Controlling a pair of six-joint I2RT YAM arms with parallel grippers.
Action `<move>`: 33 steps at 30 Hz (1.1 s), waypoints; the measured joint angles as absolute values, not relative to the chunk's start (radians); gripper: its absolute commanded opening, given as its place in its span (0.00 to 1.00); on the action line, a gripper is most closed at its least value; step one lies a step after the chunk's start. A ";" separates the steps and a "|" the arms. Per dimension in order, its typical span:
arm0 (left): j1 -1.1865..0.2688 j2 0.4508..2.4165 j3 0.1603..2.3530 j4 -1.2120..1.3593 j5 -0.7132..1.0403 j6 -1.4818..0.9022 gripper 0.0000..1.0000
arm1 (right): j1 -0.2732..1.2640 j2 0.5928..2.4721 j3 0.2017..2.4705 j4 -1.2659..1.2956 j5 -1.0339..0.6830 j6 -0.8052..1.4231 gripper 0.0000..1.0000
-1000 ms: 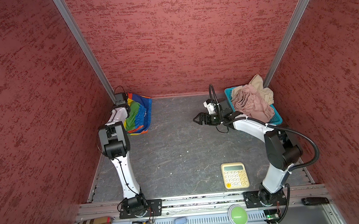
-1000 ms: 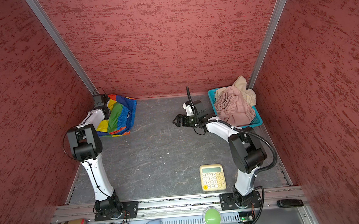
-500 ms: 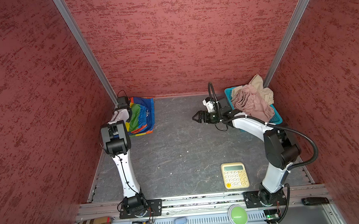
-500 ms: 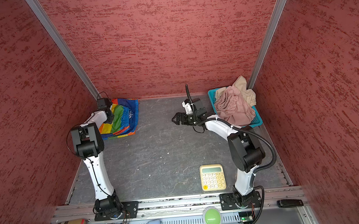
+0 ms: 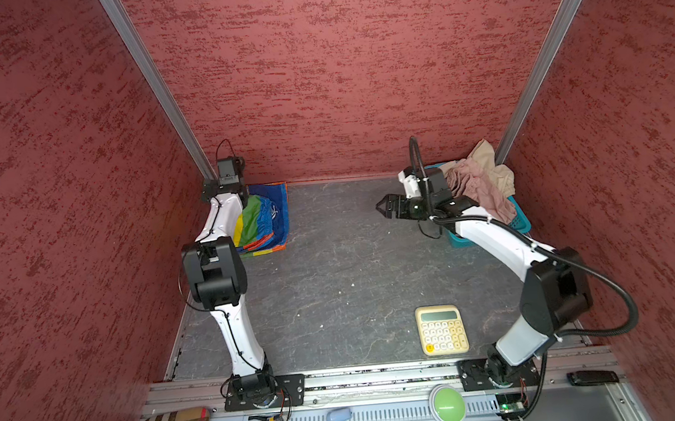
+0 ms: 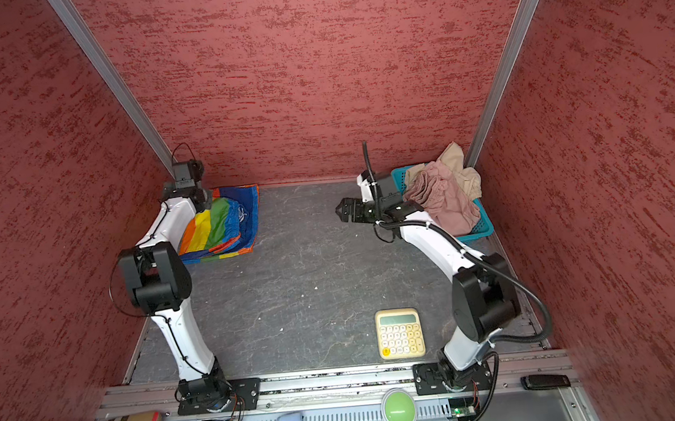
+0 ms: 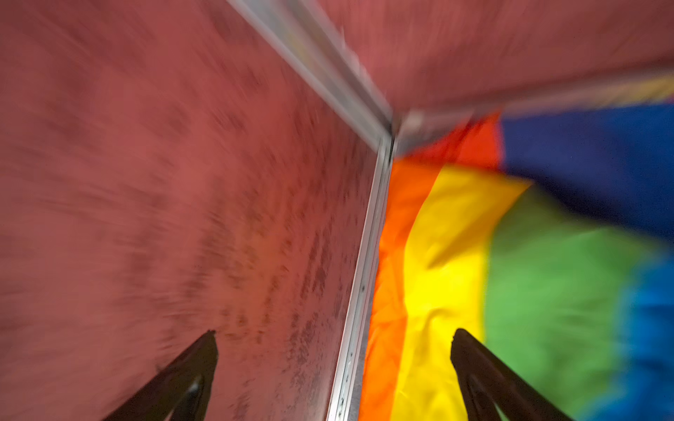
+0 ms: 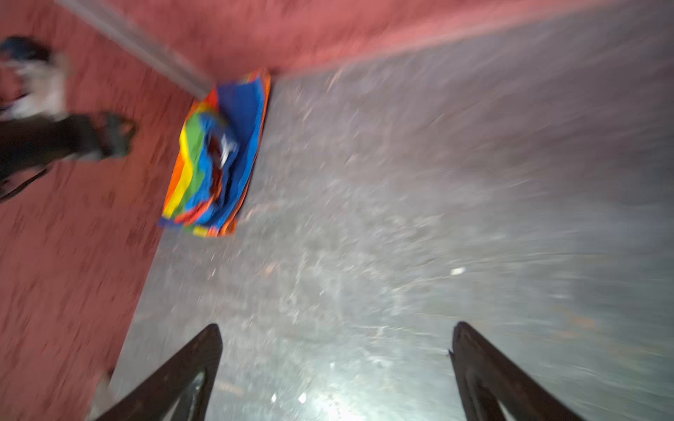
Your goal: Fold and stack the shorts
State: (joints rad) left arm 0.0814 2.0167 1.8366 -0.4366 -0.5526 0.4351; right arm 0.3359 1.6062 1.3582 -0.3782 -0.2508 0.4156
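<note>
Orange-to-blue shorts (image 6: 224, 225) just below the wide-open, empty left gripper (image 7: 334, 332): likely light, limp, slippery, best pinched at a hem; right gripper (image 8: 337, 328) spread empty too.

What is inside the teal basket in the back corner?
The pink shorts are heaped in front, the beige shorts behind them, hanging over the basket rim. The basket's floor is covered; anything beneath is hidden.

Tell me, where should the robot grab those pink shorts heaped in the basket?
Probably the bunched fold on top of the pink shorts, coming straight down with the open right gripper. They lie heaped above the rim of the teal basket, over the beige shorts, so a pinch from above should lift them clear without catching the basket wall.
</note>
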 measured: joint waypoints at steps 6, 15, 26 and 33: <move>-0.297 1.842 1.892 -0.399 -0.462 0.307 0.99 | 0.095 1.498 1.388 -0.435 -0.070 0.454 0.99; -0.724 2.009 2.031 -0.443 -0.347 0.138 0.99 | -0.145 1.621 1.341 -0.439 -0.014 0.521 0.99; -0.855 2.095 2.033 -0.580 -0.337 0.010 0.99 | -0.160 1.884 1.460 -0.379 -0.094 0.558 0.81; -0.810 2.051 2.002 -0.651 -0.242 -0.107 0.99 | -0.160 1.888 1.457 -0.298 -0.113 0.599 0.38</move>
